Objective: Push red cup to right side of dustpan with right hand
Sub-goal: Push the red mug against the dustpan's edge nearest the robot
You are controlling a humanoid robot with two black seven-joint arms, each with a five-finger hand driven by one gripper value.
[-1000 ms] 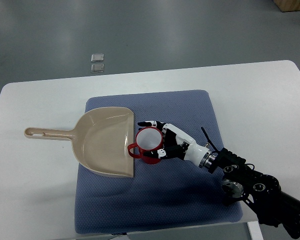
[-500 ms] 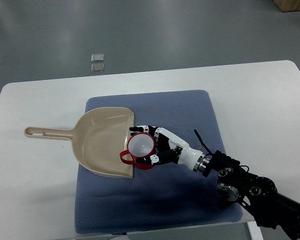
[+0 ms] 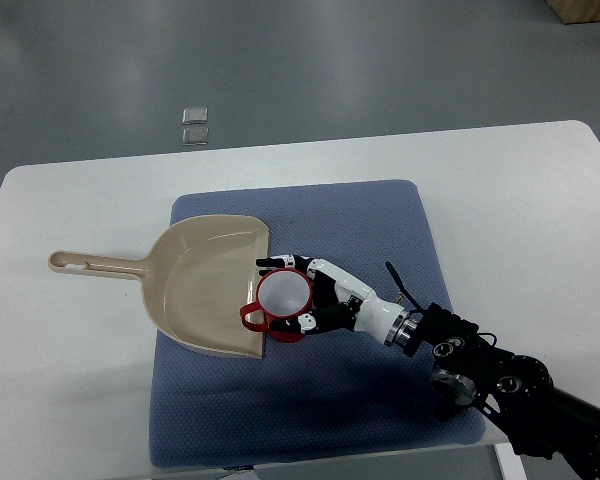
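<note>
A red cup (image 3: 283, 300) with a white inside stands upright on the blue mat, at the right edge of the beige dustpan (image 3: 208, 283). Its handle points left and overlaps the dustpan's open edge. My right hand (image 3: 308, 295) comes in from the lower right, with its fingers (image 3: 278, 262) curled around the cup's far and near sides. The dustpan lies flat with its handle pointing left. The left arm does not show.
The blue mat (image 3: 360, 225) lies on a white table (image 3: 520, 200). The table's front edge is close below the mat. Two small grey squares (image 3: 194, 124) lie on the floor beyond the table.
My right hand has moved the cup left, from just right of the dustpan to touching its right edge. The cup's handle now overlaps the dustpan. The dustpan has barely moved.
</note>
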